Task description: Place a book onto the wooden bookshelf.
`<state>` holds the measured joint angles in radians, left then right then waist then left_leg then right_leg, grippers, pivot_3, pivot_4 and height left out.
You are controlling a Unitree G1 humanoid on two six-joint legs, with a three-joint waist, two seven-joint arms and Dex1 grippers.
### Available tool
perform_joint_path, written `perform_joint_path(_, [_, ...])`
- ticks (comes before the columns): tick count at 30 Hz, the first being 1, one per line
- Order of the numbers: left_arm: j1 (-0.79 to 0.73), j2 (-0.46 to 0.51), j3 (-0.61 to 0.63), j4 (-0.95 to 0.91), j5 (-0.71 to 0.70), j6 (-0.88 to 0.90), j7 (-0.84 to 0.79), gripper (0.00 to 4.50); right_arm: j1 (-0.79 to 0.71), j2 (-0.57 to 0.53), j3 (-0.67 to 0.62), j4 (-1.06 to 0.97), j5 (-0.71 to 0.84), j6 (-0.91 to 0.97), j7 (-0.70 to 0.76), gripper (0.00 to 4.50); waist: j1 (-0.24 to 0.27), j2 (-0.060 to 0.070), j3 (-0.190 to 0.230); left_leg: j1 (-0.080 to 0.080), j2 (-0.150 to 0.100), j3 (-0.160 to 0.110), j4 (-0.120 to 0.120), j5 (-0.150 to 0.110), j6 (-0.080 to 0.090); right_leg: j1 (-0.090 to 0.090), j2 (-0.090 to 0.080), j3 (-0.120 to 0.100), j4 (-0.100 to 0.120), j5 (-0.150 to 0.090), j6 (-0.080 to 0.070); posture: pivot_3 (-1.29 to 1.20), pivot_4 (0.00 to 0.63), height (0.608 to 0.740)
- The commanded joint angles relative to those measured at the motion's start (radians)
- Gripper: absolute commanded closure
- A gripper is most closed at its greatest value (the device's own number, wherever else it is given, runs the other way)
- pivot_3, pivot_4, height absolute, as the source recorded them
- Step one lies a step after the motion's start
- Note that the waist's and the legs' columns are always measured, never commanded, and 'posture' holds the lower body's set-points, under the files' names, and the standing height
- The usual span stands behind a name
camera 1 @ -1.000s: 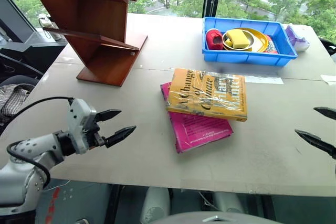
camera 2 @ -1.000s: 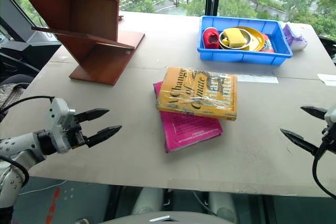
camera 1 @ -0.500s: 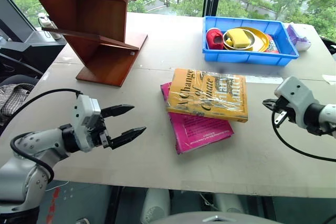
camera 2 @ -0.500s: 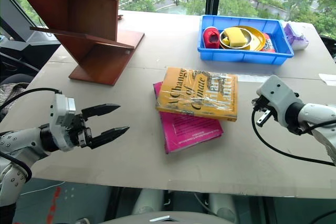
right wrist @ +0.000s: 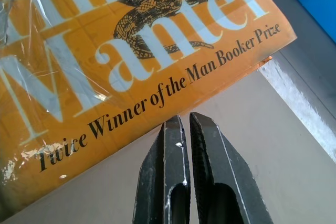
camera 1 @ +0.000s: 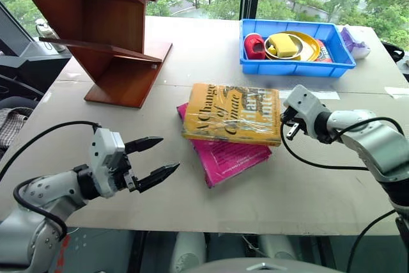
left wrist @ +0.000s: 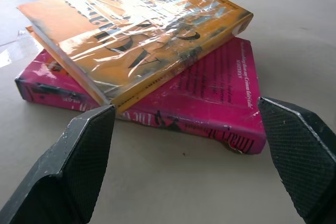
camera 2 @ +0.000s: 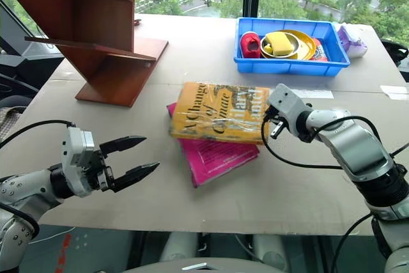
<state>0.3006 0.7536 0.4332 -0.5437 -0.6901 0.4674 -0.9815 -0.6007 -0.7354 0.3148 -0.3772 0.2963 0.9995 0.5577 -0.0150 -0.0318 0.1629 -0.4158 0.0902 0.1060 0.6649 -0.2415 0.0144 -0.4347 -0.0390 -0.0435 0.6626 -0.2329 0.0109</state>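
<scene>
The yellow-orange book [camera 1: 231, 113] in its glossy wrap lies flat at mid-table, on top of a pink paperback [camera 1: 230, 156]. My right gripper [right wrist: 182, 120] is shut and empty, its tips just off the book's right edge over bare table. In the left eye view the right gripper [camera 1: 283, 119] sits at that same edge. My left gripper [camera 1: 167, 153] hovers open near the table's front left, pointing at both books and clear of them. The wooden bookshelf [camera 1: 108, 36] stands at the far left, with several books on its upper board.
A blue bin [camera 1: 339, 62] at the far right holds a red object, a yellow bowl and a sponge. A white paper strip [camera 1: 329, 94] lies behind my right arm. A purple-and-white bag [camera 1: 355, 41] sits beside the bin.
My right gripper has shut and swung in from the table's right side to the book's right edge. The camera has shifted a little. The left gripper stays open and has moved a little toward the books.
</scene>
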Motion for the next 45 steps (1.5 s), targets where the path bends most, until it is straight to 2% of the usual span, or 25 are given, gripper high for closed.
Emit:
perform_joint_path(1, [0.057, -0.014, 0.054, -0.045, 0.001, -0.036, 0.004, 0.06, -0.04, 0.062, 0.04, -0.037, -0.024, 0.015, -0.011, 4.45, 0.001, 0.0, 0.0, 0.0, 0.0, 0.0, 0.0, 0.0, 0.0, 0.0, 0.0, 0.0, 0.0, 0.0, 0.0, 0.0, 0.15, 0.74])
perform_joint_path(11, [0.185, -0.043, 0.084, -0.075, 0.01, -0.072, 0.014, 0.06, -0.114, 0.163, 0.125, -0.041, -0.077, 0.012, -0.005, 4.45, 0.001, 0.0, 0.0, 0.0, 0.0, 0.0, 0.0, 0.0, 0.0, 0.0, 0.0, -0.001, 0.0, -0.001, -0.002, 0.0, 0.15, 0.74])
perform_joint_path(27, [0.251, -0.084, 0.072, -0.041, 0.047, -0.148, 0.006, 0.06, -0.132, 0.236, 0.125, -0.02, -0.106, -0.022, 0.038, 4.45, -0.001, 0.0, 0.0, 0.0, 0.0, 0.0, 0.0, 0.0, 0.0, 0.0, 0.0, -0.001, 0.0, -0.001, -0.002, 0.0, 0.15, 0.74])
perform_joint_path(45, [0.316, -0.143, 0.061, -0.085, 0.036, -0.147, 0.044, 0.06, -0.077, 0.184, 0.116, -0.058, -0.11, 0.002, 0.082, 4.45, 0.0, 0.0, 0.0, 0.0, 0.0, 0.0, 0.0, 0.0, 0.0, 0.0, -0.001, -0.001, 0.0, -0.001, -0.002, 0.0, 0.15, 0.74])
